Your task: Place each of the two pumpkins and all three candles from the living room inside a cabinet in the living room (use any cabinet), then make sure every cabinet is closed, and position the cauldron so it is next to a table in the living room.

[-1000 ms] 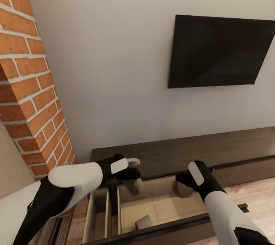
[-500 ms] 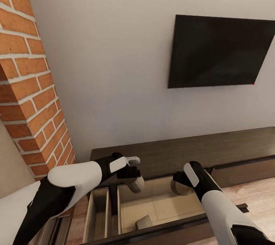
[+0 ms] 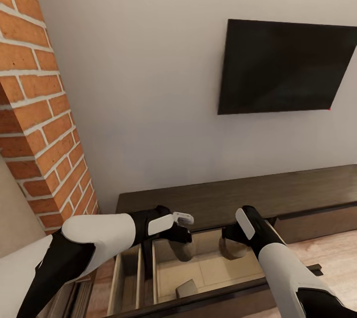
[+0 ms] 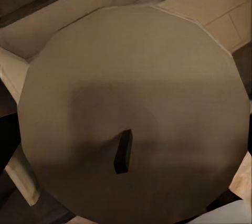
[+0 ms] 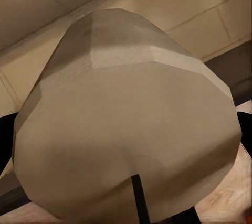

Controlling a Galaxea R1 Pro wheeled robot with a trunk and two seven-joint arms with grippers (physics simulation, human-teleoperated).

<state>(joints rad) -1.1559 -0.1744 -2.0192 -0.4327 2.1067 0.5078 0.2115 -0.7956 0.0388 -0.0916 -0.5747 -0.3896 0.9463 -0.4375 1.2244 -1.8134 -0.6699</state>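
In the head view the dark-brown cabinet (image 3: 238, 199) has a wide drawer (image 3: 218, 273) pulled out, showing its tan inside. My left gripper (image 3: 179, 242) is shut on a candle (image 3: 182, 252) held low over the drawer's back left part. My right gripper (image 3: 229, 241) is shut on a second candle (image 3: 231, 249) over the drawer's back right part. A third candle (image 3: 186, 288) rests inside the drawer near its front wall. The left wrist view looks down on its candle's (image 4: 131, 108) pale top with a dark wick. The right wrist view shows its candle's (image 5: 126, 129) top and side above the drawer floor.
A black TV (image 3: 287, 67) hangs on the grey wall above the cabinet. The brick fireplace (image 3: 39, 124) rises at the left. A narrow open compartment (image 3: 126, 278) lies left of the wide drawer. Light wood floor (image 3: 332, 253) shows at the right.
Both grippers have sunk lower toward the open drawer with their candles. The left one shifted a little right, the right one a little left.
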